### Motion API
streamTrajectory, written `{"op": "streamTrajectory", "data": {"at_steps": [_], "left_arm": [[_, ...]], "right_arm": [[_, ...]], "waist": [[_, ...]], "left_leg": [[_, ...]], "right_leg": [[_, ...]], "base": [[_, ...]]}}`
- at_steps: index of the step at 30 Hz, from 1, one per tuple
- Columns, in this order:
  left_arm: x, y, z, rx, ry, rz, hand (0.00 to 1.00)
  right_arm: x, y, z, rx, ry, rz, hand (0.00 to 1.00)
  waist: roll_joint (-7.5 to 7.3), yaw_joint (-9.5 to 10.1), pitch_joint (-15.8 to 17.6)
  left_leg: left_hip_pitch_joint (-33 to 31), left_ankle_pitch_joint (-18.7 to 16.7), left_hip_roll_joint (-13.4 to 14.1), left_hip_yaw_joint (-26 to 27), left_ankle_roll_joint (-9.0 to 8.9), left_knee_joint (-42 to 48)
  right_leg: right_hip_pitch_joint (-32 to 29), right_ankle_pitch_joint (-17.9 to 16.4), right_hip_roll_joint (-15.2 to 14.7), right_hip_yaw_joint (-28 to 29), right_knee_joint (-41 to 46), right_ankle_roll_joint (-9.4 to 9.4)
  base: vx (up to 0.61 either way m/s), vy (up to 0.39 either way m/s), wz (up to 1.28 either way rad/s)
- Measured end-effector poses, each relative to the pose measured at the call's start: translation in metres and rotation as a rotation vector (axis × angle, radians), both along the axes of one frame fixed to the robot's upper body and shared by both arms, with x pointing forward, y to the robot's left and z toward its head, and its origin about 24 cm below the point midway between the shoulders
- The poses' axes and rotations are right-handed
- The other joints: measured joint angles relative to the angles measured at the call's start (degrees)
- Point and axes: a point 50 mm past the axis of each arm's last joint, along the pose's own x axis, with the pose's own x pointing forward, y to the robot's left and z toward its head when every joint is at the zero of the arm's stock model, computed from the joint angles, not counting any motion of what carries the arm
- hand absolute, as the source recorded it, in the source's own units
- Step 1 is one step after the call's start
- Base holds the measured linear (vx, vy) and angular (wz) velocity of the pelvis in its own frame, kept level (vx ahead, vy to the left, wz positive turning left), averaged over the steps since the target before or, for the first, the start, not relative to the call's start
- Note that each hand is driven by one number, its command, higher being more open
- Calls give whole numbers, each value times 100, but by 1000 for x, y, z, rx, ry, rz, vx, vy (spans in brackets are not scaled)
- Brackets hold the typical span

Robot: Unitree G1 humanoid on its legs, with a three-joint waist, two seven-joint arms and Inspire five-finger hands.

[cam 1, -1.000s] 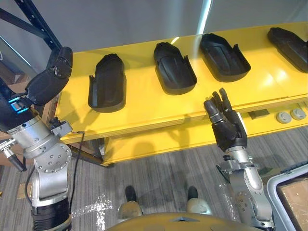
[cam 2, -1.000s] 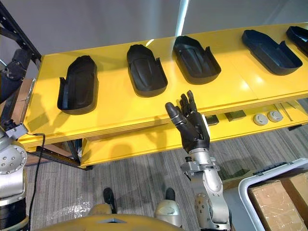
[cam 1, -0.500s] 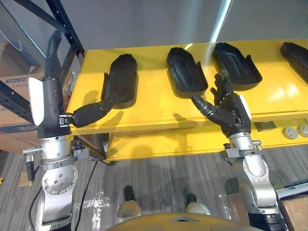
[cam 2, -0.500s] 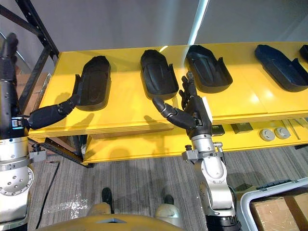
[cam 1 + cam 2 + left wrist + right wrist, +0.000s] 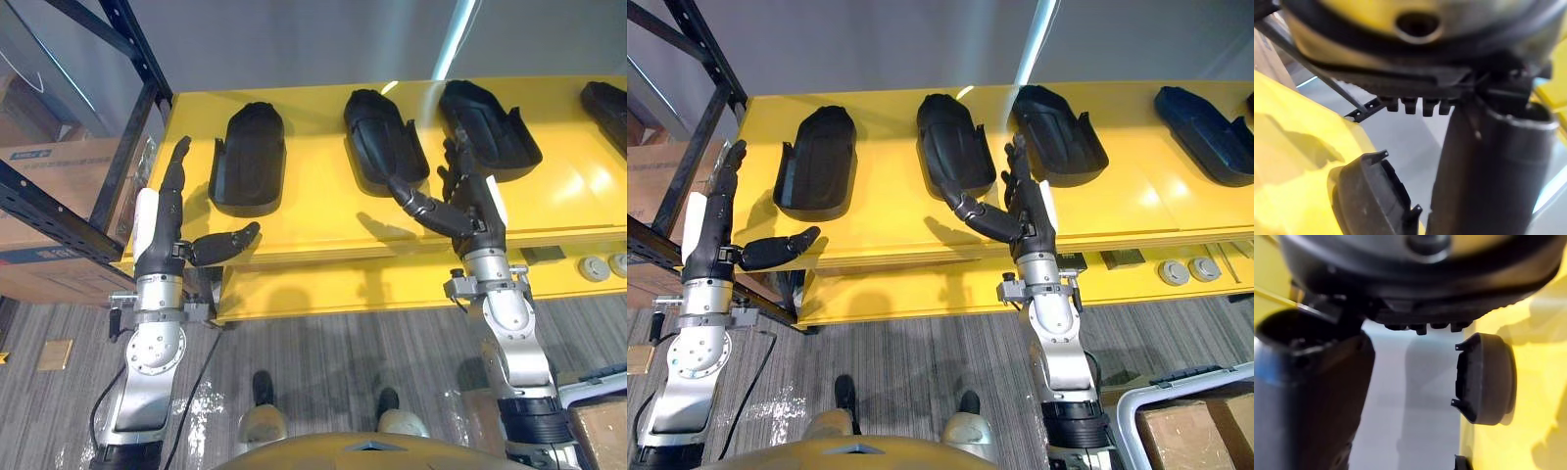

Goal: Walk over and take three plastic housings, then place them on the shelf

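Several black plastic housings (image 5: 813,162) lie apart in a row on the yellow desk (image 5: 882,230) before my rig. The left hand (image 5: 705,235) stands at the desk's front corner and the right hand (image 5: 1031,211) between two housings. Both have fingers spread and hold nothing.

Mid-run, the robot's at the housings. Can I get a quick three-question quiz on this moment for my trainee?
1. True or false: the left hand and the right hand are both open and hold nothing.
2. Counting from the robot's left, which plastic housing does the right hand's thumb reach toward? A first, B second, C fourth.
3. Fill in: the housings lie on a ___ table.
Key: 1 true. 2 B, the second housing. 3 yellow.
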Motion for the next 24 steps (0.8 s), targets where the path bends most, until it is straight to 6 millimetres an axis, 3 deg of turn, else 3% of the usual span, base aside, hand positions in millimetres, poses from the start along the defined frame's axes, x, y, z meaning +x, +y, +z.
{"op": "streamTrajectory", "data": {"at_steps": [5, 11, 24], "left_arm": [[14, 3, 4, -31, -37, 83, 100], [28, 6, 15, -68, -107, 188, 100], [40, 12, 11, -89, -83, 269, 100]], "right_arm": [[7, 3, 18, 12, -90, -3, 100], [8, 4, 20, 22, -102, -16, 100], [3, 4, 28, 58, -173, -27, 100]], "waist": [[48, -31, 350], [54, -116, 660], [26, -218, 1008]], "left_leg": [[-14, 27, -31, 14, 32, 1], [-135, 44, -46, 43, 49, 5], [-175, 50, -44, 149, 60, 7]], "right_leg": [[-106, -18, -41, 56, 151, -14], [-311, -28, -62, 114, 273, -23], [-601, -125, -75, 327, 596, -38]], "base": [[-31, 6, -2], [-18, 3, -2], [-5, -3, -6]]}}
